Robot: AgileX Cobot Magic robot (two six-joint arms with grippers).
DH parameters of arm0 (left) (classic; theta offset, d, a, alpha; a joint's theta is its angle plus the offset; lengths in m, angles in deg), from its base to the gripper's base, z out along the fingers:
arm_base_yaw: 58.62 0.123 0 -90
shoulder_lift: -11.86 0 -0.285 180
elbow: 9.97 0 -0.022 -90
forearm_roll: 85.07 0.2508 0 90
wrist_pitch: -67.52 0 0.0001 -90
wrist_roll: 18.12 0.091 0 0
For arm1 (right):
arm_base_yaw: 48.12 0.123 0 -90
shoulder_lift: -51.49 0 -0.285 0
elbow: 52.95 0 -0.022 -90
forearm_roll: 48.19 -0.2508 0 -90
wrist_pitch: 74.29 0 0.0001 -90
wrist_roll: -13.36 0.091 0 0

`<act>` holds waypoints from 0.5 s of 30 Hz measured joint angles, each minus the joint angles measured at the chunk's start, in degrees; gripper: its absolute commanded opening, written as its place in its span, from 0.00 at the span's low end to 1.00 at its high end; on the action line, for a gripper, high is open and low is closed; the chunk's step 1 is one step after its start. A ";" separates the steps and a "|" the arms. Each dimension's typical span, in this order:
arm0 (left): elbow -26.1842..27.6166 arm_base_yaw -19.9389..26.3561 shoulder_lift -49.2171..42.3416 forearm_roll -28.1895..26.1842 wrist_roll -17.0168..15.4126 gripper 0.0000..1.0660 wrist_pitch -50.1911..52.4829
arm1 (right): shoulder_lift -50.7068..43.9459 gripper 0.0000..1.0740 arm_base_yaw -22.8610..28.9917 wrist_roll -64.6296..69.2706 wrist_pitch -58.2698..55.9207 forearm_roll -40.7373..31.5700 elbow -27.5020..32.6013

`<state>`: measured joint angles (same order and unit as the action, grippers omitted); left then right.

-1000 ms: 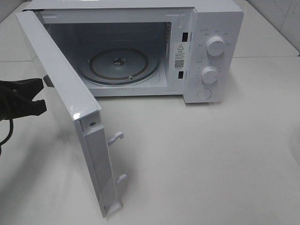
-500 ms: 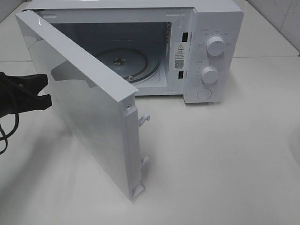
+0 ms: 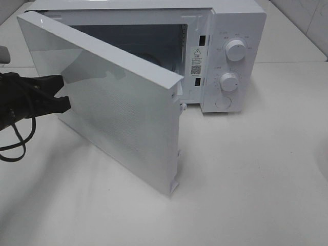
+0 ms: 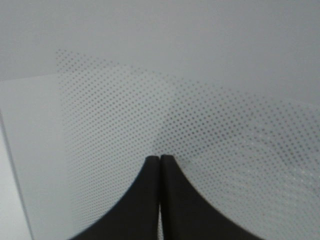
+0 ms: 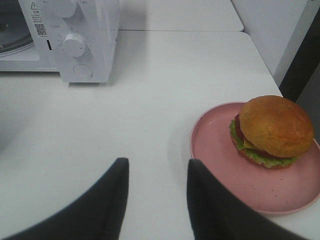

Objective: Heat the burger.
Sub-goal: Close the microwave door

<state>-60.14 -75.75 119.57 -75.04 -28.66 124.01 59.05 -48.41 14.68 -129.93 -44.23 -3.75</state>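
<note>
The burger (image 5: 272, 130), a tan bun with lettuce and yellow filling, sits on a pink plate (image 5: 225, 165) on the table in the right wrist view only. My right gripper (image 5: 156, 170) is open and empty, just short of the plate. The white microwave (image 3: 230, 31) stands at the back, its door (image 3: 118, 113) half open. My left gripper (image 3: 59, 95) is shut, with its tips (image 4: 160, 159) against the door's dotted outer face.
The microwave's two knobs (image 3: 234, 50) and round button (image 3: 222, 102) are on its right panel. The door hides most of the oven cavity. A black cable (image 3: 15, 143) loops under the left arm. The white table (image 3: 256, 179) stretches in front.
The door has swung right, from wide open to half closed, now covering the turntable. My left gripper has moved right with it, staying against the outer face.
</note>
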 measured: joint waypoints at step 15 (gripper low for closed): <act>5.33 -3.09 2.69 -3.04 0.11 0.00 -1.78 | 0.00 0.38 0.00 0.00 0.00 0.00 0.00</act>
<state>-54.82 -78.85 122.26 -78.08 -28.55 122.23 59.05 -48.41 14.68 -129.93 -44.23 -3.75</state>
